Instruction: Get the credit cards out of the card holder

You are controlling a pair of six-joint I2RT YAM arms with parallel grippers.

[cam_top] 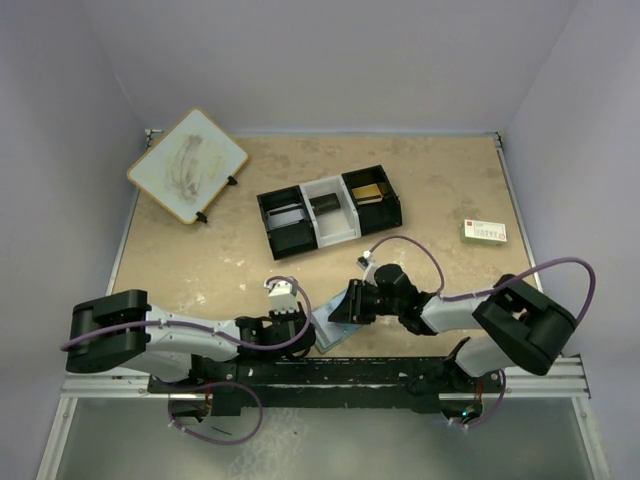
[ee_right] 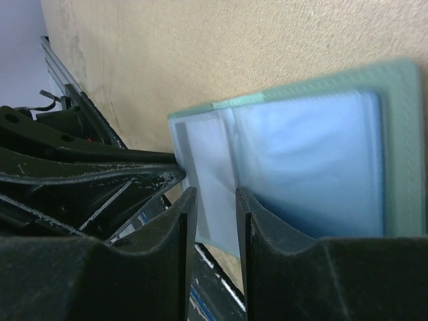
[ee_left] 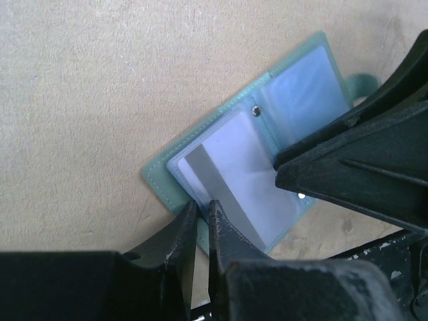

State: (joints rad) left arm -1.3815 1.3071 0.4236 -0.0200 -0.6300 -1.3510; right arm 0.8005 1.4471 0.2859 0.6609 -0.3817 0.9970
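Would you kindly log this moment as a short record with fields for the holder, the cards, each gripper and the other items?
card holder: open on the table's near edge
pale card: in the holder's pocket
left gripper: nearly closed at the card's edge
right gripper: fingers over the holder's middle
tray: three compartments, gold item in the right one
white box: far right

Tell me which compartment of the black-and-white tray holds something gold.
The right-hand black compartment of the tray holds the gold item; the white middle and the left compartments show only dark contents.
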